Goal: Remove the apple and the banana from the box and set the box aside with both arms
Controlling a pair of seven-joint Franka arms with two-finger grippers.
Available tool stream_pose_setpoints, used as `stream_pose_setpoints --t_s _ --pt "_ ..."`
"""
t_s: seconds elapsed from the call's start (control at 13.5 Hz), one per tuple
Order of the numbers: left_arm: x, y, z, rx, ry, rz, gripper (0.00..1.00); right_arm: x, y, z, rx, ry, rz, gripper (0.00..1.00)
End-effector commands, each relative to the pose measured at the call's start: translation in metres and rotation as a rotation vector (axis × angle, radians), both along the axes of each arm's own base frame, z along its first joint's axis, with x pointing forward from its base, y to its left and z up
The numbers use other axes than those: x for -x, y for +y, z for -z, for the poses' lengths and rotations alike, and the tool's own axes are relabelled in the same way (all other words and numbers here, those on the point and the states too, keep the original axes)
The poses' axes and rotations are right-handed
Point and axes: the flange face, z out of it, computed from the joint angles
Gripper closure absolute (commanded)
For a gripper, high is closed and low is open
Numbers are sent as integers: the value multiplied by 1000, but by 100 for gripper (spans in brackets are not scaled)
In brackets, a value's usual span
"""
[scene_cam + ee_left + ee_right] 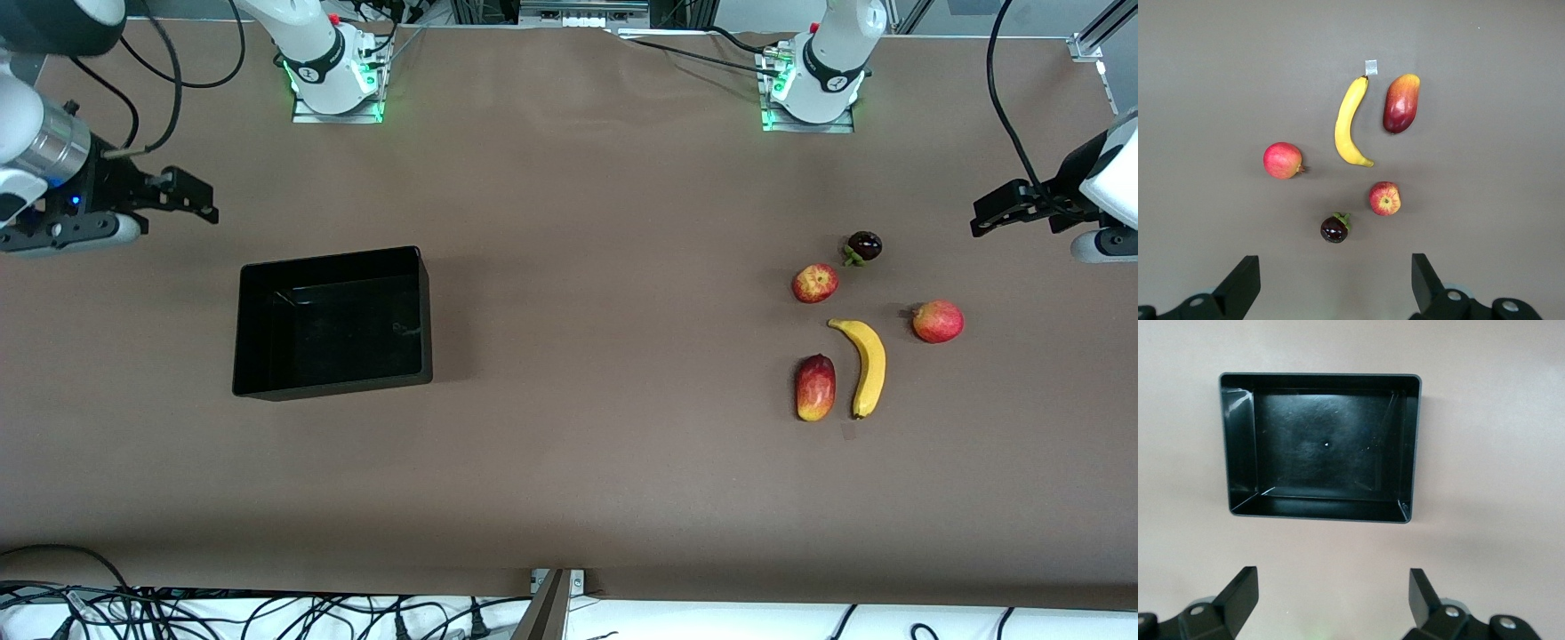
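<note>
The yellow banana (864, 366) lies on the brown table toward the left arm's end, beside the small red apple with yellow patches (814, 283). Both show in the left wrist view, the banana (1350, 123) and the apple (1385, 198). The black box (333, 322) stands empty toward the right arm's end and shows in the right wrist view (1318, 378). My left gripper (1000, 209) is open and empty, up in the air at the table's end beside the fruits (1336, 287). My right gripper (187, 197) is open and empty, up in the air beside the box (1331, 600).
An oblong red-yellow mango (815, 387) lies beside the banana. An all-red round fruit (937, 321) and a dark purple fruit with a green stem (863, 246) lie close by. A small tape mark (849, 433) is near the banana's tip. Cables hang along the table's near edge.
</note>
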Motion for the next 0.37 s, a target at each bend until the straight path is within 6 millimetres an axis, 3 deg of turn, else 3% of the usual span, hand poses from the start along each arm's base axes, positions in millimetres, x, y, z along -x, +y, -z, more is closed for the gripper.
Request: stream_pose_setpoints --t_s 0.0,0.3 --pt "1 2 -14 22 -14 10 0 8 -2 -15 23 9 10 0" --pt "0 1 -19 22 -24 10 0 -2 -9 -35 21 -26 22 0"
